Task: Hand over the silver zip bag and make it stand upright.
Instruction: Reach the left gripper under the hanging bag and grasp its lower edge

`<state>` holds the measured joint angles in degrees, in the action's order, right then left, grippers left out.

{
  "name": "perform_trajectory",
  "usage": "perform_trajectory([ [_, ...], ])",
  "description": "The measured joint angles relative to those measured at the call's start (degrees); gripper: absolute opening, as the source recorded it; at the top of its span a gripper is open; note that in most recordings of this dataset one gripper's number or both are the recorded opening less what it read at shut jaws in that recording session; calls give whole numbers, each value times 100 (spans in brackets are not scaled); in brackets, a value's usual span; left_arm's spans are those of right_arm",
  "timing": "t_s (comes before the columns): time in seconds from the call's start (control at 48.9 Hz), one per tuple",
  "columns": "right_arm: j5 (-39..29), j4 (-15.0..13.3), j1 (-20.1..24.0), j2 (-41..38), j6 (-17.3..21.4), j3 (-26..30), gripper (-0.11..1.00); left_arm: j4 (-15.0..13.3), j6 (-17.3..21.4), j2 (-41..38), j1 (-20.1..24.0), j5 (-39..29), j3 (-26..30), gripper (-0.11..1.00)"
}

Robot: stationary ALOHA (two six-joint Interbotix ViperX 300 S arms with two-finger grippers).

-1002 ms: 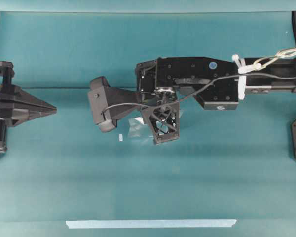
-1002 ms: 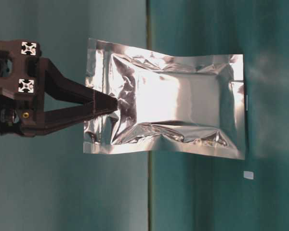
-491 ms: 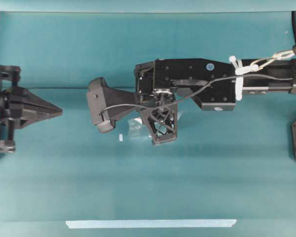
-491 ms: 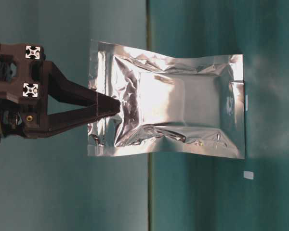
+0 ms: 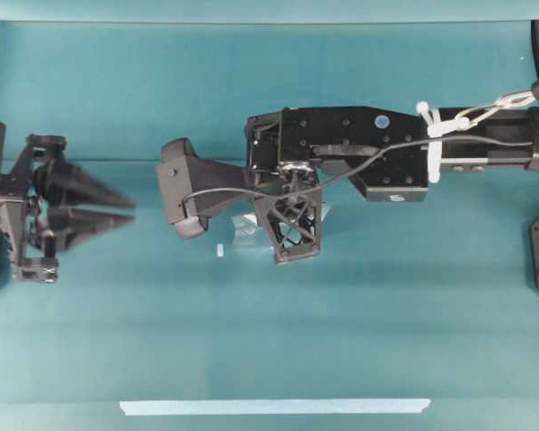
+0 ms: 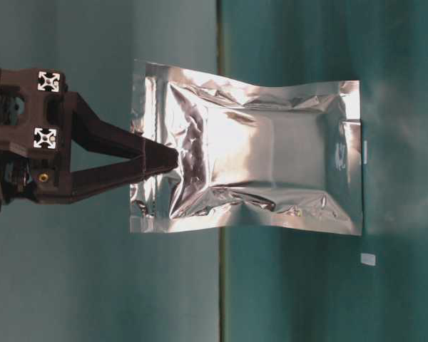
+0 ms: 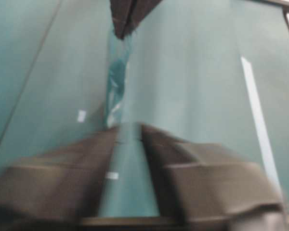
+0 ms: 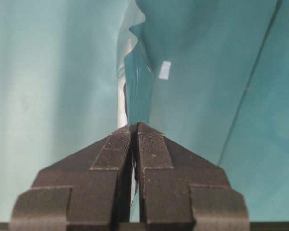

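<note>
Clearly was mid-task, at the standing step as judged: silver zip bag [image 6: 250, 157] hung from the right gripper [image 6: 172, 158], pinched shut at the middle of one sealed short end, opposite short end down at or just above the teal table [image 5: 341, 341]; contact could not be told. Seen from the overhead view, only a sliver of bag peeked out beneath the right gripper, near the table's middle. Seen edge-on from the right wrist camera, foil ran straight out from between the closed fingers [image 8: 113, 159]. Left gripper [image 5: 130, 211], well apart from the bag toward the table's left edge, stood with fingers parted and held nothing, pointing toward the bag. Next move, as judged, called for settling the bottom edge flat on the table and letting go gently, or steadying with the left gripper first; puffy foil could tip once freed. Counted: one silver zip bag, two grippers, one pale blue tape strip [image 5: 274, 407] near the table's front edge, one small white scrap [image 5: 220, 250] just beside the bag.
</note>
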<state>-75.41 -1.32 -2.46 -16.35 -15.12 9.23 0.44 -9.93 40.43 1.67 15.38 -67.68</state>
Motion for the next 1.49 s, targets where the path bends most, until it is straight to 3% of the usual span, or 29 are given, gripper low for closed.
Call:
perform_trajectory([
  [0.082,0,9,0,0,26,0,3,9,0,-114,0,53,0,83],
  [0.143,0,0,0,0,70,0,3,9,0,-246,0,123,0,93],
  [0.245,9,0,0,0,132,0,3,9,0,-606,0,360,-9,88],
  [0.695,97,0,0,0,229,-9,3,9,0,-3234,0,2496,255,94],
  [1.084,114,0,0,0,316,0,3,9,0,-4887,62,3217,1151,94],
  [1.493,123,0,9,-9,325,0,3,9,0,-5669,149,3428,1837,94],
])
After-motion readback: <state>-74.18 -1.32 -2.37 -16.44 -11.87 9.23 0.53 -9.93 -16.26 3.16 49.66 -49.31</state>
